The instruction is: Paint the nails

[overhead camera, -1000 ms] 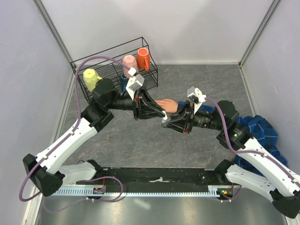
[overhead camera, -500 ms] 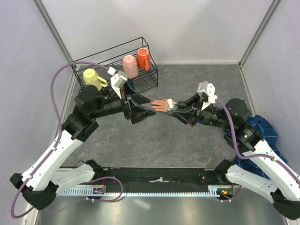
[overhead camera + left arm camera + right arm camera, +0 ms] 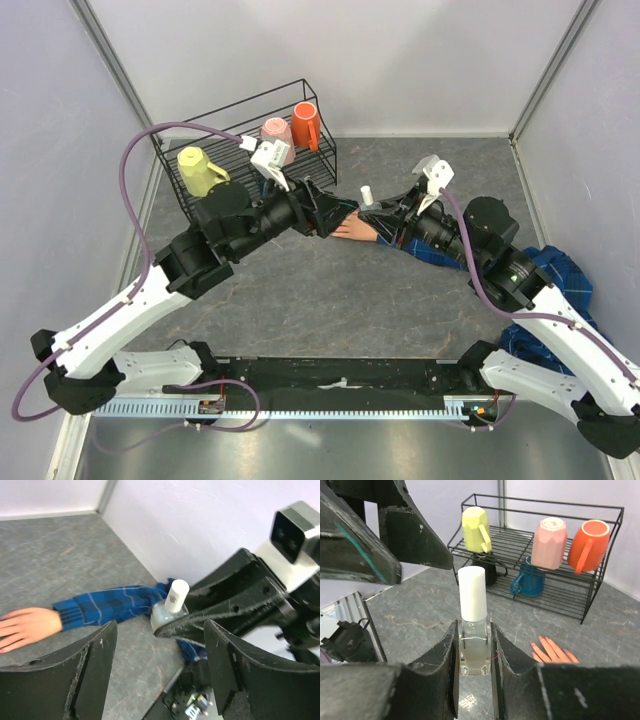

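Observation:
The peach-pink fake hand [image 3: 352, 228] lies flat on the grey table at the end of a blue plaid sleeve [image 3: 107, 605]; it also shows in the left wrist view [image 3: 25, 625] and the right wrist view [image 3: 552, 651], where its tiny nails look pink. My right gripper [image 3: 474, 655] is shut on a small clear bottle [image 3: 474, 647] with a white cap [image 3: 366, 193], held upright above the table near the hand. My left gripper [image 3: 335, 212] is open and empty, its fingers [image 3: 97, 655] facing the bottle [image 3: 170, 611] from the left, apart from it.
A black wire rack [image 3: 250, 150] at the back left holds a yellow mug [image 3: 198, 170], a pink mug [image 3: 277, 135], an orange mug [image 3: 306, 124], plus a blue mug [image 3: 529, 578] lower down. More plaid cloth [image 3: 556, 285] is heaped at the right. Walls enclose the table.
The left gripper has swung right and back toward the bottle's cap. The right gripper has carried the bottle back and slightly right, lifting it above the hand.

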### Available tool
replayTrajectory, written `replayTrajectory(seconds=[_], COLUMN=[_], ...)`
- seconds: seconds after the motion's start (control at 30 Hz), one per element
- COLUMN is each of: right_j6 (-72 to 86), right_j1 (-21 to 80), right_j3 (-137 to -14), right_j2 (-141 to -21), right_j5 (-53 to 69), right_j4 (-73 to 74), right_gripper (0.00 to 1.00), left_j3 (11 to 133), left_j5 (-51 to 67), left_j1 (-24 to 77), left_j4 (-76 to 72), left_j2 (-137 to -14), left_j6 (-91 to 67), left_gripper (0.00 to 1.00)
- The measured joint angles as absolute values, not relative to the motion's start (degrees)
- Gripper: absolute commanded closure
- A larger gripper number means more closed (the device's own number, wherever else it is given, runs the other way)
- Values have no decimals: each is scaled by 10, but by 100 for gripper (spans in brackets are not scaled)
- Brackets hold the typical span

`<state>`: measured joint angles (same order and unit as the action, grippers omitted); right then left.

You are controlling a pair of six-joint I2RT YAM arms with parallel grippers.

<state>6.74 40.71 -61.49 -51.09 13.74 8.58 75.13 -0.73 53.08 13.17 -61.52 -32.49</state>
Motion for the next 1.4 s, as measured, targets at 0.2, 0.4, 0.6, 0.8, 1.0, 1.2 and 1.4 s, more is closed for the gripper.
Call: replayTrajectory(seconds=[0.2,0.4,0.6,0.8,1.0,1.2,1.4], right_j6=[68,69,70,73,78,83,89], right_j1=[407,407,407,407,407,407,407], right_j3=[-616,-621,-621,-621,-621,-621,-621], right_j2=[-521,-522,-522,-522,-522,-515,-504], right_j5=[121,115,115,115,115,116,122], right_j4=[88,88,88,88,88,88,88], right_gripper=[100,100,100,100,100,100,100], left_j3=[759,772,780,784,784,784,778], left_j5=[-74,-78,-77,-69,-49,-29,8], left_j1=[558,567,568,569,569,568,564], left_j4=[116,88,70,59,53,48,28], left_j2=[-653,-680,-695,-701,-703,-703,-702], left_j6=[-295,-274,-265,-262,-261,-256,-239], left_gripper=[39,41,46,59,66,78,95])
